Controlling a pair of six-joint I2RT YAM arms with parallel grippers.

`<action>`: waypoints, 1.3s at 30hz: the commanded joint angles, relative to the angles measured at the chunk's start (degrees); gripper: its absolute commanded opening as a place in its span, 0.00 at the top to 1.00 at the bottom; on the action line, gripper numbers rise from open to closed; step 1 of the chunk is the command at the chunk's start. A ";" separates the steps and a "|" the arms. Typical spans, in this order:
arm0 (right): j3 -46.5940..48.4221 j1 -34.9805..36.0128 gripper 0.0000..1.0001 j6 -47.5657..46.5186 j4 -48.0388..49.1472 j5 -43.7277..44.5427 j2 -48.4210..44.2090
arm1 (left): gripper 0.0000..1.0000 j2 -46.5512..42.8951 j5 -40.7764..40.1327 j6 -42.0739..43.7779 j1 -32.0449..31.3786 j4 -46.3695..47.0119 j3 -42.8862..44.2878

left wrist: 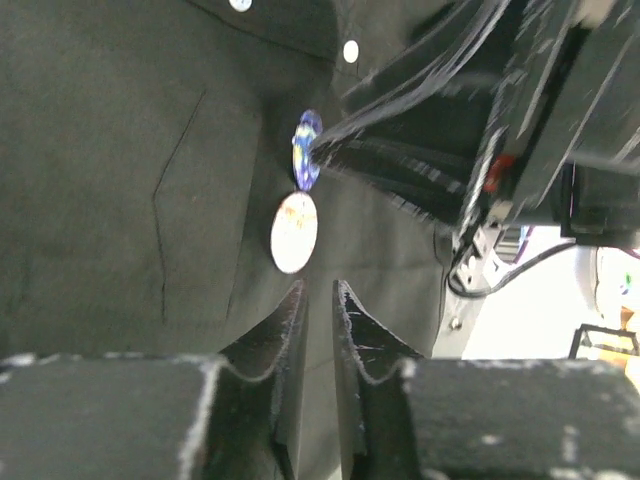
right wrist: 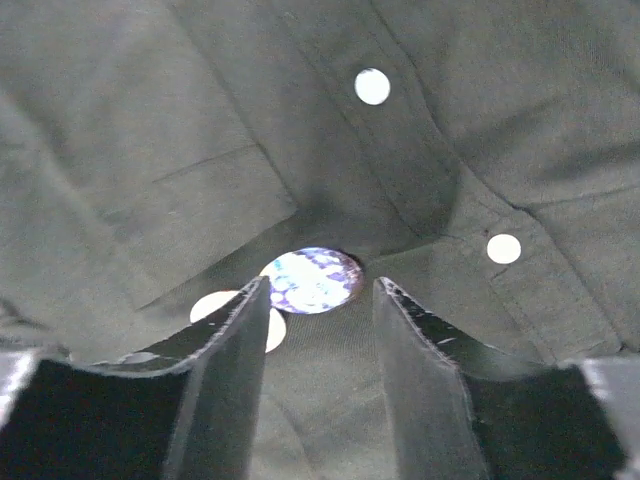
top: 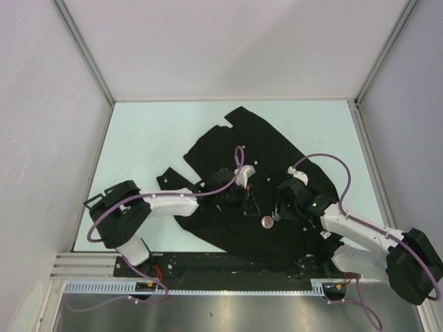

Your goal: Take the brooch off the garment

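Observation:
The garment [top: 235, 138] is a black button-up shirt spread on the table. The brooch [right wrist: 312, 279] is a round blue and purple patterned disc on the cloth near the button strip. It also shows in the left wrist view [left wrist: 307, 150]. A plain pale disc [left wrist: 294, 232] lies right beside it and shows in the top view [top: 267, 221]. My right gripper [right wrist: 321, 285] is open, its fingers on either side of the brooch, just short of it. My left gripper [left wrist: 320, 288] is closed to a narrow gap with nothing in it, just below the pale disc.
Small white buttons [right wrist: 372, 86] run along the shirt front. A chest pocket seam [right wrist: 215, 165] lies left of the brooch. The two grippers [top: 249, 204] [top: 279, 214] stand close together over the shirt's middle. Bare table [top: 138, 138] lies to the left and at the back.

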 commanded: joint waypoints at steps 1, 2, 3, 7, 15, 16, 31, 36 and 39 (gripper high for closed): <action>2.95 1.76 0.46 4.03 0.23 6.01 3.35 | 0.83 3.15 -1.34 -2.63 -0.76 3.52 2.88; 3.13 2.98 0.43 4.30 -0.12 6.55 4.40 | 0.83 3.68 -1.52 -2.72 -0.67 3.43 2.88; 3.30 3.60 0.42 4.39 -0.12 7.16 4.67 | 0.84 4.12 -1.43 -2.80 -0.76 3.34 2.88; 4.44 6.41 0.39 5.61 -1.87 11.46 5.29 | 0.89 5.96 -0.47 -3.33 -0.76 4.30 2.35; 5.06 9.58 0.41 5.88 -2.76 13.14 4.75 | 0.92 6.67 -0.20 -3.07 -0.93 5.01 1.82; 5.50 9.58 0.42 6.32 -2.85 13.58 5.72 | 0.92 6.67 -0.38 -3.07 -0.93 5.01 1.82; 9.02 13.18 0.40 11.06 -5.92 18.94 13.21 | 0.76 6.15 1.21 -3.68 -1.02 6.68 0.59; 10.16 19.95 0.39 12.03 -8.38 21.76 8.46 | 0.78 4.56 -0.02 -3.25 -1.02 6.33 -0.72; 10.25 22.05 0.38 12.56 -7.69 21.49 9.94 | 0.80 2.63 -2.57 -2.98 -1.02 5.28 -2.21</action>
